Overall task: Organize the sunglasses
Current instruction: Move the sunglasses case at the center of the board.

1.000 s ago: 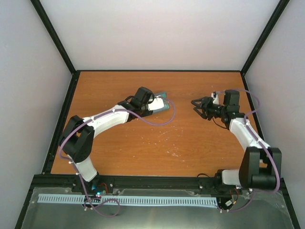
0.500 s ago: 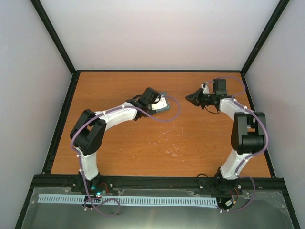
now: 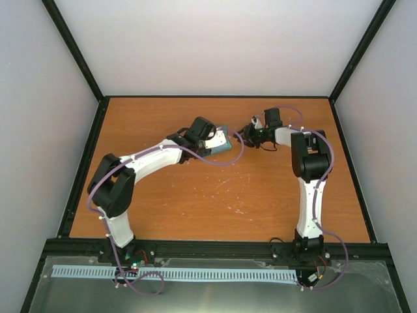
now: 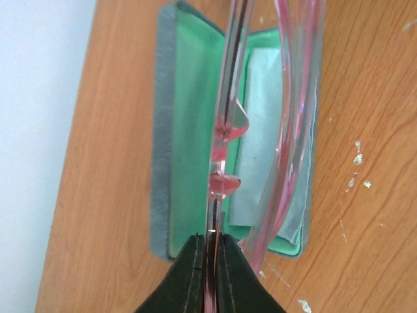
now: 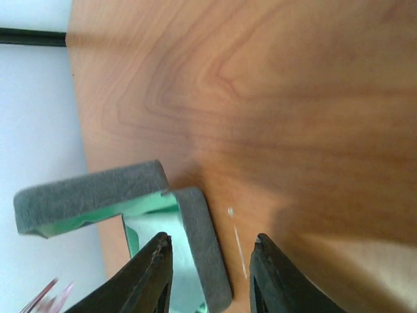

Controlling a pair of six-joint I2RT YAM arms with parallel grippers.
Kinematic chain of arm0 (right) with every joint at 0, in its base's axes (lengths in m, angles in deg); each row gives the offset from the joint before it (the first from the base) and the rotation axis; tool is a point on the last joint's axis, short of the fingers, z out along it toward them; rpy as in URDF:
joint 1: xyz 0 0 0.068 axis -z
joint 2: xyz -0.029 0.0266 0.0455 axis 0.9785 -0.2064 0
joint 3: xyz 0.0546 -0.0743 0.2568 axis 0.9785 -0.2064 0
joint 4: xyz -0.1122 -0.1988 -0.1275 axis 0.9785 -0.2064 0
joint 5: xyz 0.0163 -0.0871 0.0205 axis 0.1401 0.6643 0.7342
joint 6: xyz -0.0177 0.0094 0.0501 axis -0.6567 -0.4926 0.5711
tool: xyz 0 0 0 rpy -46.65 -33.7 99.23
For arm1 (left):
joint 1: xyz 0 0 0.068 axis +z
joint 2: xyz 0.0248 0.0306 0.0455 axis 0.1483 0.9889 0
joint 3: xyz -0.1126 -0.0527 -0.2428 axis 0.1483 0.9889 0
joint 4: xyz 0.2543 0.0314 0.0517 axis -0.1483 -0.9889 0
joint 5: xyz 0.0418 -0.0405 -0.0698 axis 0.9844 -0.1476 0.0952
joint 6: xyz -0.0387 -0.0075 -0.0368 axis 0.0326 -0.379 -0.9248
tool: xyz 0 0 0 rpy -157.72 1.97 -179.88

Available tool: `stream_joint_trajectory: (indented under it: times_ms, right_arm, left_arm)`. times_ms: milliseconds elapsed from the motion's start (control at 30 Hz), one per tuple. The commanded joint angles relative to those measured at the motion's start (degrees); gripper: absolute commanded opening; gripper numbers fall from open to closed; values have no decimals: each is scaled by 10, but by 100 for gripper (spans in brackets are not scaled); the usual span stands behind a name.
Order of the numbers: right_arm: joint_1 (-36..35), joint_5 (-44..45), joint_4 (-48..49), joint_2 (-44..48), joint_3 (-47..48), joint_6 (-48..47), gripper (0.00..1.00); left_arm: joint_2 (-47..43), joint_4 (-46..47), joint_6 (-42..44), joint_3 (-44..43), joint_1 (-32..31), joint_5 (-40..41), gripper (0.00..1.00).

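Pinching the sunglasses (image 4: 225, 124) by their thin pink frame, the left fingers (image 4: 195, 254) hold them edge-on over the open green-lined case (image 4: 189, 150) at the centre of the frame, with a pale cloth (image 4: 267, 117) lying inside it on the right. Lower left in the right wrist view, the right fingers (image 5: 156, 267) stand spread astride the case's grey wall on the worktop (image 5: 293, 98).

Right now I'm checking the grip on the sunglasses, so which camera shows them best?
Left wrist view: the sunglasses show close up, their pink rim pinched in the left gripper above the open case. In the top external view they are too small to make out. The right wrist view catches only a blurred pink sliver.
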Motion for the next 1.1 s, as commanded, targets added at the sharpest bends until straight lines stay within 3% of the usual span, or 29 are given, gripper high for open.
stream_joint_trajectory:
  times_ms: [0,200,400,667,833,1067]
  right_arm:
    - [1,16,67,-22,30,14,32]
    - [-10,19,55,-99,128,14,25]
    - [-26,13,24,-166,226,16,24]
    - [-35,-34,12,-228,290,29,20]
    - [-46,-60,-43,-220,280,-15,18]
    - [-63,-80,-48,-169,179,-51,17]
  left_arm:
    - [-83,6,-5,15,1,-47,1]
    - [-137,12,17,57,1,-63,1]
    - [-167,9,15,84,2,-76,1]
    - [-176,12,11,98,4,-82,1]
    - [-173,20,13,101,9,-82,1]
    - [-167,30,14,105,12,-79,1]
